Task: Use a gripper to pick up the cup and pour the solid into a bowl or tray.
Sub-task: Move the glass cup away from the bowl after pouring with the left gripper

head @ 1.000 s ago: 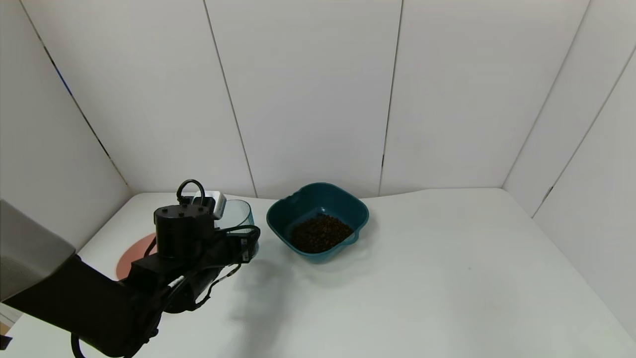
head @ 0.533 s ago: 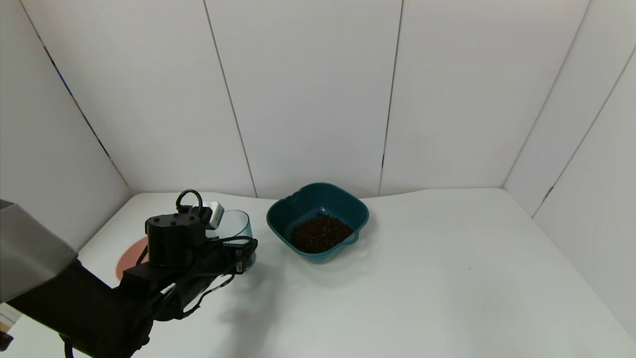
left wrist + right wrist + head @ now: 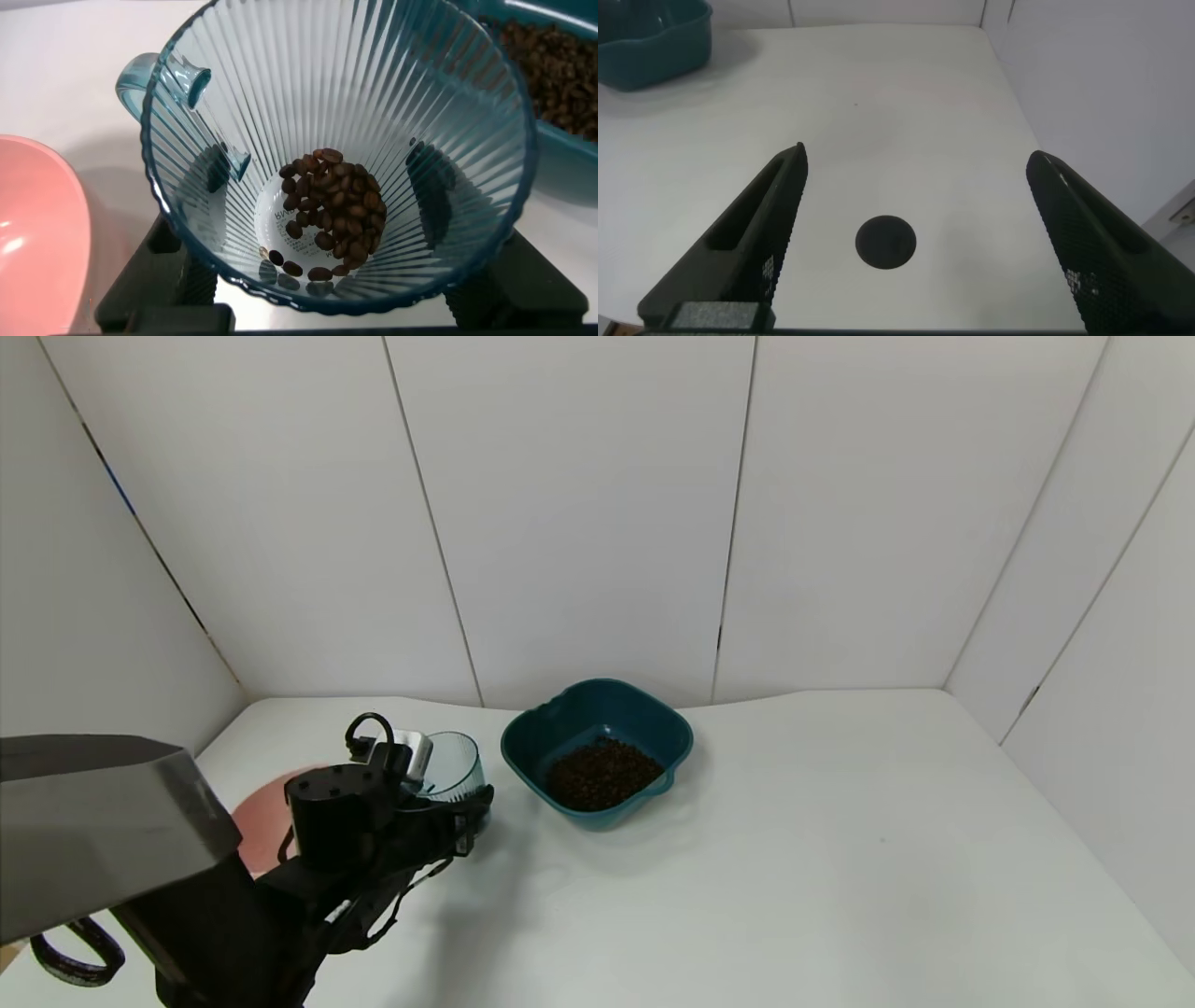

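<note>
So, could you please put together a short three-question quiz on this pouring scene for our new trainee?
1. True or false: the cup is completely empty.
2. Which holds more of the beans: A) the cup, B) the teal bowl, C) the pink bowl?
3. Fill in: the left gripper has its fingers shut on the ____, while the right gripper is open over the table.

Key: 1. False, a small heap of beans sits in its bottom. 2. B. 3. cup.
</note>
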`<state>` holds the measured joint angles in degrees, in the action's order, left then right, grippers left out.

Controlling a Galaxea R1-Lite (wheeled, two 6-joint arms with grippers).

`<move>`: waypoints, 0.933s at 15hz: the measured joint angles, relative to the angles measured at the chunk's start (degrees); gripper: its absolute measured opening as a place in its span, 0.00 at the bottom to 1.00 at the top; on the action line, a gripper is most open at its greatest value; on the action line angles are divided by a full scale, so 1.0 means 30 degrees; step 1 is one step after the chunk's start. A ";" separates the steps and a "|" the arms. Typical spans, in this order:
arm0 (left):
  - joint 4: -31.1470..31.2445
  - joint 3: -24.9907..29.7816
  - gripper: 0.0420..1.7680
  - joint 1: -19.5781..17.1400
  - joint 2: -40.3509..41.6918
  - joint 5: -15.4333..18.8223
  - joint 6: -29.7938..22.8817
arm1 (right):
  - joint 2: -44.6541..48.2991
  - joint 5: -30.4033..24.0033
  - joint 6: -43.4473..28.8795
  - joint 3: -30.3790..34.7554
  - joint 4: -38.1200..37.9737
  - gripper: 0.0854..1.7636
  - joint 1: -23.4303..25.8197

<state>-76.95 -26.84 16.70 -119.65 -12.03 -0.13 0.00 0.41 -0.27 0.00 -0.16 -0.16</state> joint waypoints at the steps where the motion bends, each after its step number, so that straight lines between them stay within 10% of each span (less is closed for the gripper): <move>1: -0.0106 0.0012 0.72 -0.0008 -0.0203 0.0024 -0.0089 | 0.0000 0.0008 0.0000 0.0000 0.0000 0.97 0.0000; 14: 0.0179 -0.0053 0.72 -0.0085 -0.0845 0.0037 -0.0284 | 0.0000 0.0000 0.0000 0.0000 -0.0028 0.97 0.0000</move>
<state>-76.41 -27.00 16.45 -122.19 -11.92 -0.99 0.00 0.41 -0.27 0.00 -0.24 -0.16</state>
